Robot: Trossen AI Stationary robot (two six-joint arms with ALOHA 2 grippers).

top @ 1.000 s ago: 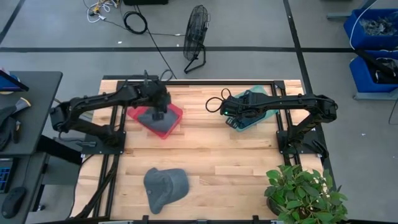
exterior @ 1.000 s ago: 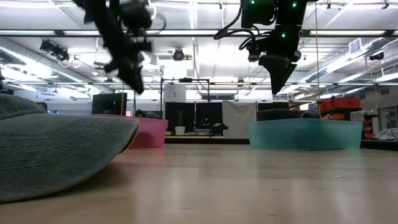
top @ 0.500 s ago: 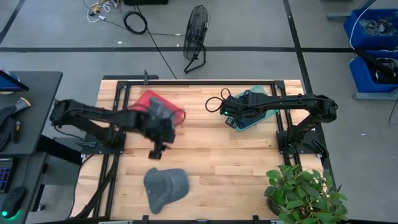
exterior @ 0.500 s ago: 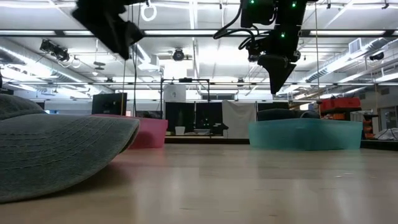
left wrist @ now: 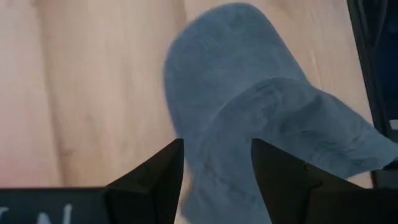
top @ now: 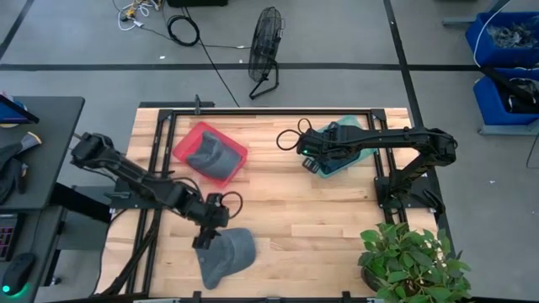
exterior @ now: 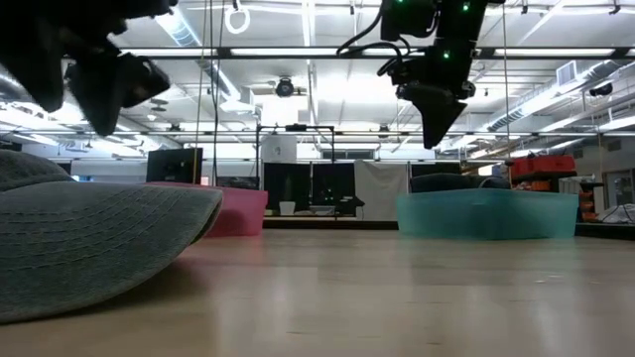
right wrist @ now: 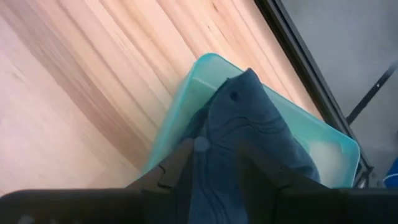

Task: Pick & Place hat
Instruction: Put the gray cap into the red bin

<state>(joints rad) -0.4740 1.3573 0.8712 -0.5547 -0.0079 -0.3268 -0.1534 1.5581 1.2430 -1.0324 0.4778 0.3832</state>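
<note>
left end effector (top: 202, 241): low over the near part of the worktop (top: 286, 210), at the left edge of the loose grey cap (top: 226, 255); fingers (left wrist: 149, 180) spread apart with cap fabric showing in the gap between them; nothing clamped. whether the tips touch the fabric cannot be told.
right end effector (top: 308, 160): raised above the teal bin (top: 338, 145) at the far right of the worktop; in the right wrist view the fingers (right wrist: 171, 174) stand narrowly apart over the bin's contents, holding nothing.
grey cap: lies on the worktop near its near edge, left of centre, outside both bins; in the left wrist view the crown is rounded and a flatter part runs off toward one side. in the low view it fills the near left foreground (exterior: 89, 238), resting on the wood.
red bin (top: 210, 152): far left of the worktop, well apart from the loose cap; a grey hat (top: 206, 156) lies inside it.
teal bin: holds a dark blue-grey hat (right wrist: 249, 137), part of it humped above the rim.
potted plant (top: 413, 261): near right corner, beside the worktop.
floor fan (top: 267, 50): on the floor beyond the far edge.
</note>
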